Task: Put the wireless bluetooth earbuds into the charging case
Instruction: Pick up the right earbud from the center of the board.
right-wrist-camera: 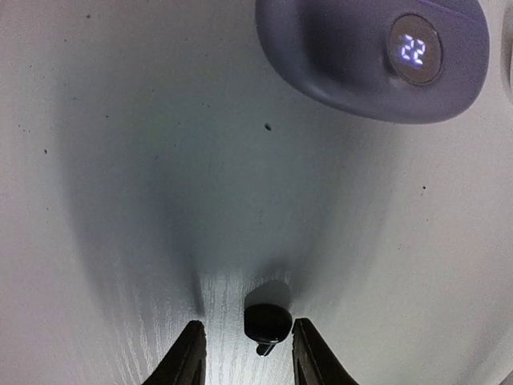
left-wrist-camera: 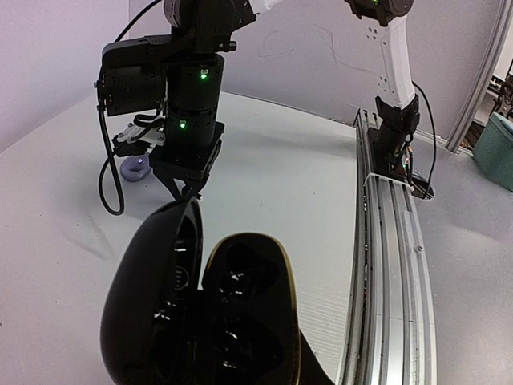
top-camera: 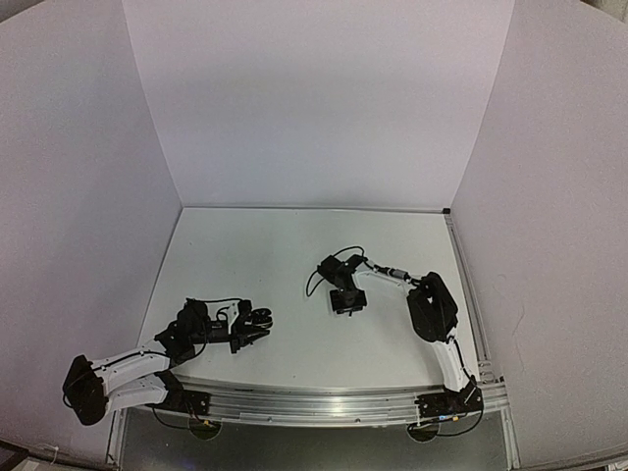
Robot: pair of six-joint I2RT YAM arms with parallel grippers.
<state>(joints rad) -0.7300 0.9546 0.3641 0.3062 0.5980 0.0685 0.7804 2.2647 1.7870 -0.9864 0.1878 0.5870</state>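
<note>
Looking through the right wrist camera, we log one black earbud (right-wrist-camera: pixel 268 321) lying on the white table (right-wrist-camera: pixel 120 176), squarely between the right jaws. Those jaws stand partly open and straddle the bud: the finger on the right of that view is almost touching it, while the other shows a clear gap, so nothing is gripped. The bud's short stem points back toward the wrist. Beyond it, at the upper right of the same view, sits a closed grey case (right-wrist-camera: pixel 353 60) flat on the table, well apart from the bud, with a round display (right-wrist-camera: pixel 418 50) glowing "22". No other buds show in any view. The left jaws are closed on a black charging case (left-wrist-camera: pixel 216 321), held up off the table close to the left wrist camera. Its lid (left-wrist-camera: pixel 148 297) stands open to the left of the base (left-wrist-camera: pixel 252 305). The wells are dark and glossy, and we cannot tell whether anything sits in them. Past the black case, the left wrist view shows the right arm (left-wrist-camera: pixel 192 88) pointing straight down, fingertips at the table. From above, the two wrists are well apart: left at near-left, right just right of centre.
</note>
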